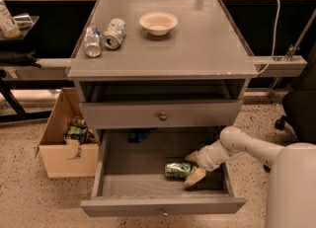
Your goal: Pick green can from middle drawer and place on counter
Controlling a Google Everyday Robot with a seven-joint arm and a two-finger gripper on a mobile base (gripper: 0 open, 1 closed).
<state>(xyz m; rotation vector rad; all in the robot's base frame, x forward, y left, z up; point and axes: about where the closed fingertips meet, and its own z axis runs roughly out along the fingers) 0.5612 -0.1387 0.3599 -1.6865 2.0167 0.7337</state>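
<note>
The green can lies on its side on the floor of the open middle drawer, right of centre. My gripper reaches into the drawer from the right on a white arm. Its two pale fingers are spread, one behind the can's right end and one in front of it, close to or touching it. The counter is the grey top of the cabinet above.
Two silver-and-white cans lie at the counter's back left and a pale bowl at its back centre. A closed drawer sits above the open one. A cardboard box with items stands on the floor to the left.
</note>
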